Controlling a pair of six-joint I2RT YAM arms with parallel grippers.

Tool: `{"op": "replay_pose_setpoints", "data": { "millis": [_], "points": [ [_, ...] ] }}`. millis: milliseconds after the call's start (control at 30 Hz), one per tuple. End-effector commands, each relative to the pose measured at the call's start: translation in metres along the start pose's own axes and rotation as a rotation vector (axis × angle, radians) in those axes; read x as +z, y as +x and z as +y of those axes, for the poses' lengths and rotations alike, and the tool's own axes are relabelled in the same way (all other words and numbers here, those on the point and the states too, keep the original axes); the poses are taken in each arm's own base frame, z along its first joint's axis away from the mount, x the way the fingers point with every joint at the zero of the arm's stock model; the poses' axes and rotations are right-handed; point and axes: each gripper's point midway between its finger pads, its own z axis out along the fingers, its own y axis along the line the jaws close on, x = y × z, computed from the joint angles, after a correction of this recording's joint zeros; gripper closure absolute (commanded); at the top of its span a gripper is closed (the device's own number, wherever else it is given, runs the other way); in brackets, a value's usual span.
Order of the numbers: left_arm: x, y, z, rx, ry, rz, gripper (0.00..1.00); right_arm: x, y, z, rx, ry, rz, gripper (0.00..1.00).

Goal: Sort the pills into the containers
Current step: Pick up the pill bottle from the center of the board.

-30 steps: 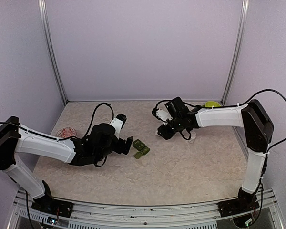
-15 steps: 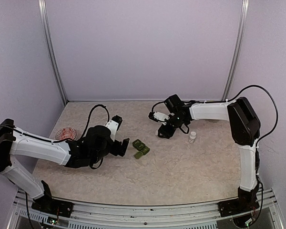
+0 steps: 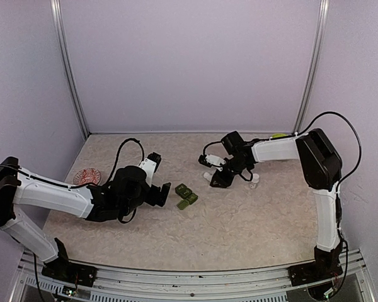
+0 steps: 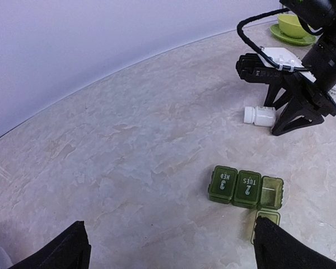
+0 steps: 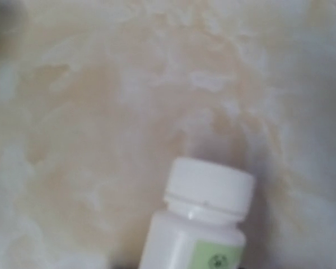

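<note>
The small dark green plastic strip of three joined square compartments [image 4: 246, 189] (one end compartment open) lies just ahead of the wide-spread fingers of the left gripper [image 4: 169, 224], long axis running finger to finger, well apart from the right gripper [image 3: 214, 178], which is partly open.

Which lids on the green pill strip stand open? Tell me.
One open, two shut. On the containers, the end compartment has its lid flipped back; those marked 2 TUES and 3 WED are closed.
</note>
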Motion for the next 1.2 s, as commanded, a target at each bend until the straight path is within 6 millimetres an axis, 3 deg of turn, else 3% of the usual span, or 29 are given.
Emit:
{"op": "replay_pose_setpoints", "data": {
  "millis": [0,233,667,1167],
  "points": [
    [0.0,-0.002,0.002,-0.014,-0.004,-0.003,0.01,0.004,-0.002,-0.004,-0.011,-0.012,-0.075,0.57],
    [0.0,-0.004,0.0,-0.018,-0.001,-0.006,0.01,0.011,-0.003,-0.011,0.04,0.018,-0.114,0.54],
    [0.002,-0.003,-0.002,-0.017,0.005,-0.003,0.01,0.007,0.005,-0.001,0.15,0.052,-0.225,0.6],
    [0.0,-0.006,-0.002,-0.017,0.006,-0.011,0.01,0.015,-0.003,0.002,0.208,0.098,-0.256,0.58]
  ]
}}
